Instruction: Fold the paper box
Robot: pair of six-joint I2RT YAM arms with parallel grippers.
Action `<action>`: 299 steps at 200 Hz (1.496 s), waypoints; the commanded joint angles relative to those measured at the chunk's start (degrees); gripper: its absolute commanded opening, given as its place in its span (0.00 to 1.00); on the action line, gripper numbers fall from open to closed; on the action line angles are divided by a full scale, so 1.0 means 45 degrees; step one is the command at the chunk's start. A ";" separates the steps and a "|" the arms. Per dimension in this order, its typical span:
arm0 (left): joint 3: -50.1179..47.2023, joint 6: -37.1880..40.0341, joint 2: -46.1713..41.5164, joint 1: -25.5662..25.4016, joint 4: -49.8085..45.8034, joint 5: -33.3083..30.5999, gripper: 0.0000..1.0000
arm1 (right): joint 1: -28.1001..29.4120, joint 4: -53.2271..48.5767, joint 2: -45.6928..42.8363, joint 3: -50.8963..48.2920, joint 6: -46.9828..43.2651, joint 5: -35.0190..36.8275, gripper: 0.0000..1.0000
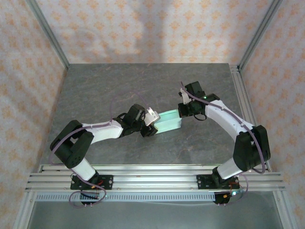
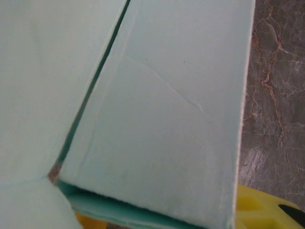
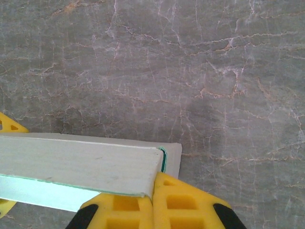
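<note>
The pale mint-green paper box sits between my two grippers in the middle of the grey table. My left gripper is at its left end. In the left wrist view the box hides most of that gripper's yellow fingers, which are half open. A slit between two panels runs up to the top. My right gripper is at the box's right end. In the right wrist view that gripper is shut, pinching the corner of a folded panel of the box.
The grey marble-patterned table extends around the box. Patterned walls with metal frame posts close in the back and sides. The rail carrying both arm bases runs along the near edge.
</note>
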 commanded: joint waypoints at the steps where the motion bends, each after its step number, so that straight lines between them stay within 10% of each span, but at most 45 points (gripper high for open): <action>1: 0.0303 -0.0198 0.0126 0.0019 -0.0151 -0.0118 0.54 | 0.0043 -0.0132 -0.0139 -0.0529 -0.0295 0.0511 0.00; 178: -0.1665 -0.4147 -0.3559 -0.0847 0.0954 -0.2740 0.91 | 0.0852 0.1321 -0.1545 -0.1497 -0.0043 0.2316 0.00; 210: -0.0749 -0.6574 -0.4274 -0.0907 -0.1496 -0.4710 0.84 | 0.0903 0.1483 -0.1483 -0.1586 0.0013 0.2356 0.00; 299: 0.1816 -0.9893 -0.3381 -0.1064 -0.4444 -0.3127 0.52 | 0.1001 0.1134 -0.1293 -0.1257 0.0194 0.2592 0.00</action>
